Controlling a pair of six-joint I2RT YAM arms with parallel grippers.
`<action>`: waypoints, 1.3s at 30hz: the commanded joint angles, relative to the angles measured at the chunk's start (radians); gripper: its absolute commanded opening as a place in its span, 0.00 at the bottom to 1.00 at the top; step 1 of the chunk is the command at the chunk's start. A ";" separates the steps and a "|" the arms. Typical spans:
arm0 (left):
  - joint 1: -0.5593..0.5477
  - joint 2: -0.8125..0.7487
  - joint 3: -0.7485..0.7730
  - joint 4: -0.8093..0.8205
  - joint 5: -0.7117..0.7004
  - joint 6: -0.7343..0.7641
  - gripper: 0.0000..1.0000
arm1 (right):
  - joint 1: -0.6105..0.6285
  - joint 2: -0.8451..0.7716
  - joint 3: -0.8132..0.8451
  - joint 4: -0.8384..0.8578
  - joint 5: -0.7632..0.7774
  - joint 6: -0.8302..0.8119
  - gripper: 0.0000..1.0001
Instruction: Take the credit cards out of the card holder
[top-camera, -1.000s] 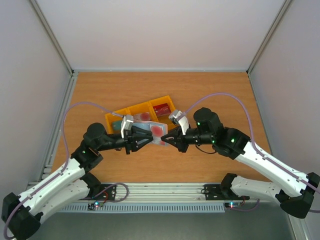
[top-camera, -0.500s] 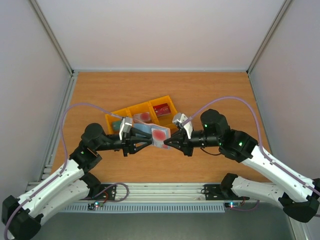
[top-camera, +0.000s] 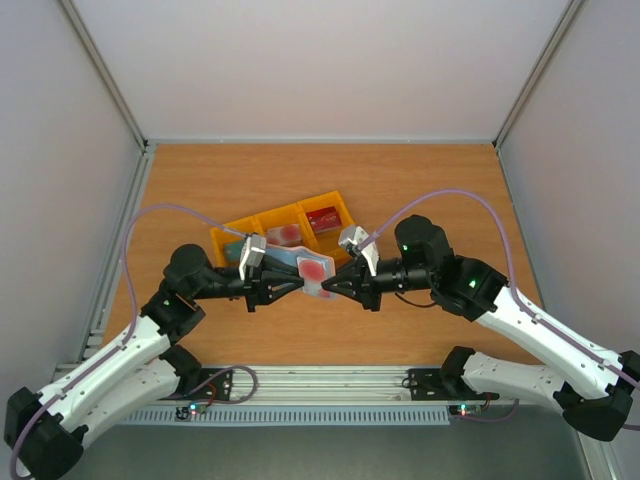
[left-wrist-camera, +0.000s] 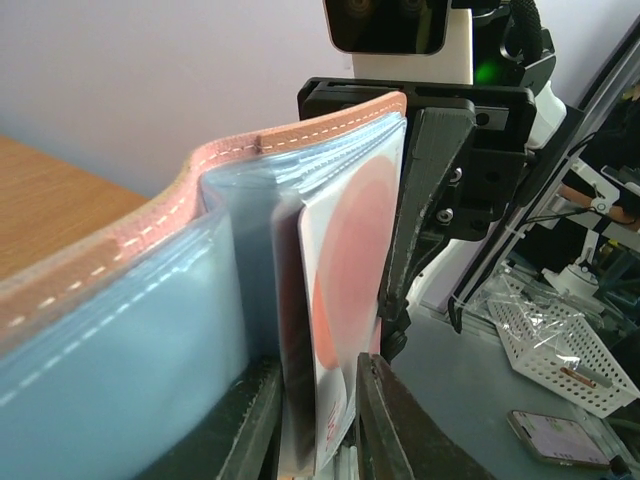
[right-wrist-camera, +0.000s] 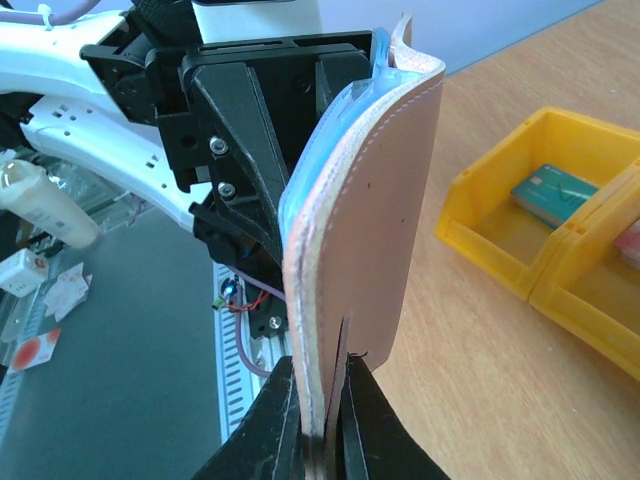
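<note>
Over the wooden table (top-camera: 200, 180) the card holder (right-wrist-camera: 370, 220) is held on edge, right gripper (right-wrist-camera: 322, 425) clamped on its cover as a brace, left gripper (left-wrist-camera: 318, 380) flanking the blotched pink card (left-wrist-camera: 350, 260), seemingly to draw it out, though whether it grips I cannot tell.

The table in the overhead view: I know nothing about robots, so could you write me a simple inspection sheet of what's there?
Surface: wooden table, walled on three sides.
Job's things: card holder held up, open, between both grippers; whitish-pink card against its blue inside; teal card and dark red card lie in the yellow tray.
Clutter: something pinkish in the tray's middle compartment, unclear what.
Grippers: left gripper's fingers are apart on either side of the whitish-pink card's edge; right gripper pinches the holder's cover.
Cables: a purple cable loops over each arm.
Surroundings: pale walls; metal rail at the near edge.
</note>
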 joint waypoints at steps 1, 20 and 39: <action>-0.014 0.007 0.013 0.094 0.019 0.029 0.21 | 0.007 0.018 -0.005 0.127 -0.051 -0.032 0.01; 0.021 0.030 0.041 0.137 0.032 -0.101 0.29 | -0.111 0.169 0.055 0.212 -0.298 -0.053 0.01; 0.030 -0.015 0.002 0.098 0.058 -0.044 0.00 | -0.196 0.015 -0.059 0.168 -0.245 -0.028 0.07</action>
